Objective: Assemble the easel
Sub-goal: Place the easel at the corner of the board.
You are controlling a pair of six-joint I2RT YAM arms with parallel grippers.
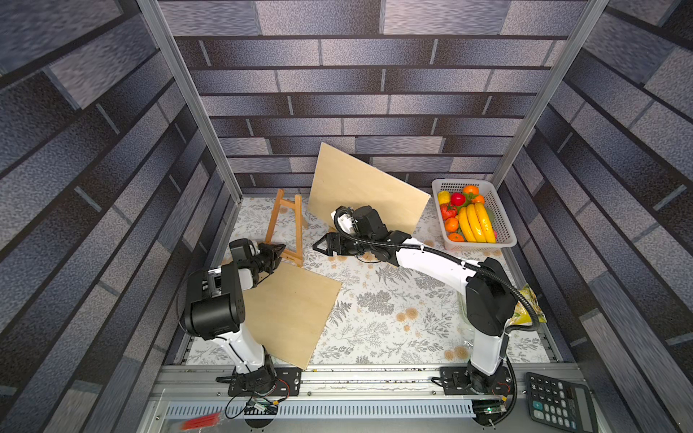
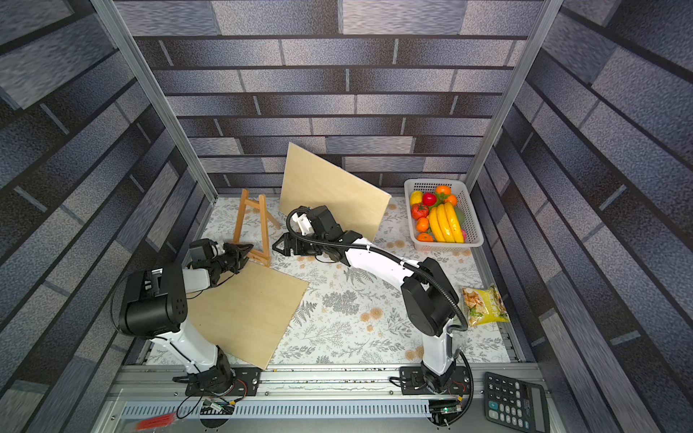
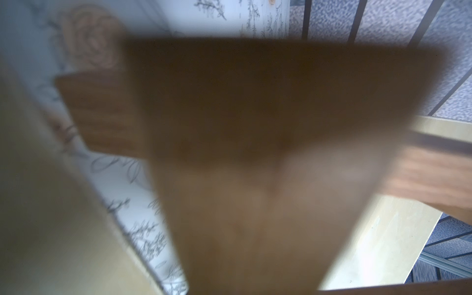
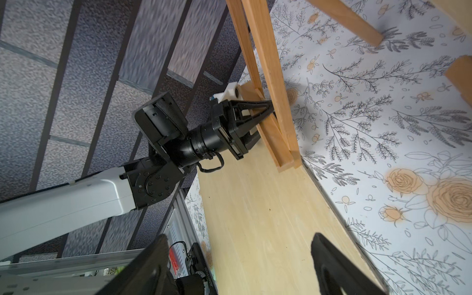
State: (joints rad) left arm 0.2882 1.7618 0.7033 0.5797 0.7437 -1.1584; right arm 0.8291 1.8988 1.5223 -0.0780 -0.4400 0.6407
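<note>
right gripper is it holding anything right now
No, in the right wrist view the right gripper has its jaws wide apart with nothing between them.

Grey-blue brick-print walls (image 1: 375,75) on three sides, aluminium corner posts (image 1: 191,97) at the back, surface (image 1: 393,322) under white floral cover, metal rail (image 1: 375,376) along near edge
</note>
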